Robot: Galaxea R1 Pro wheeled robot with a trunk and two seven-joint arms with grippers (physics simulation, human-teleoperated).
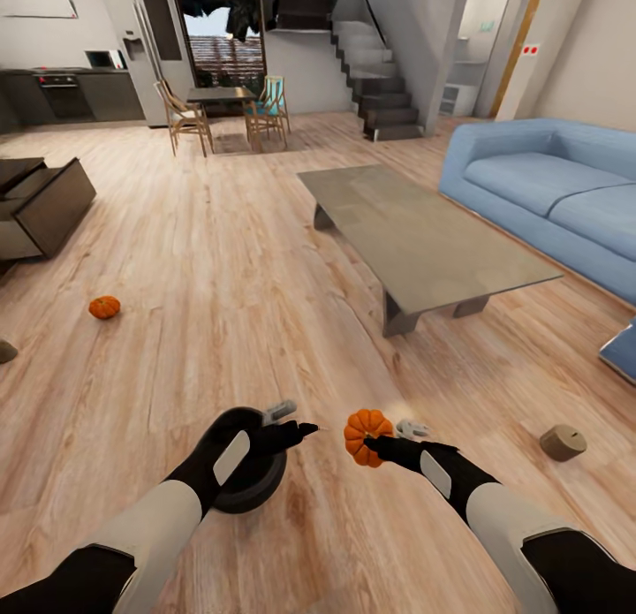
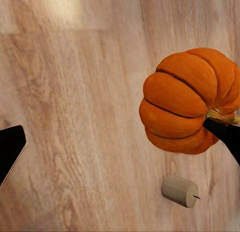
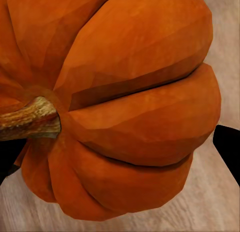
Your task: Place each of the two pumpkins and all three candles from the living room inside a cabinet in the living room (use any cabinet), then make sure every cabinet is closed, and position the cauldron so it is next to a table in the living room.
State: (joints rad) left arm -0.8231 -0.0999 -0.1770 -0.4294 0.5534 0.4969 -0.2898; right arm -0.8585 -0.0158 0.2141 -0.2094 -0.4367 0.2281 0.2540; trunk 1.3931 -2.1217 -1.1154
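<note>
The right claw [image 1: 378,443] is clamped on a ribbed orange pumpkin [image 1: 366,435], carried above the wood-plank floor [image 1: 230,278]; close up, its woody stem [image 3: 31,119] points sideways and dark fingers [image 3: 227,147] are mostly cut off. The left claw [image 1: 299,430] hangs released over the glossy black cauldron [image 1: 252,473], which its arm half hides. A second pumpkin [image 1: 104,307] and a stubby tan candle [image 1: 563,443] lie on the floor, the smooth grey tabletop [image 1: 424,234] beyond.

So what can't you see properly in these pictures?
- Black pot: head view, mostly behind the left arm.
- Grey lump: head view, cut by the picture's edge.
- Held pumpkin: right wrist view, too close, spills past the edges.
- Drawer unit: head view, cut by the edge.
</note>
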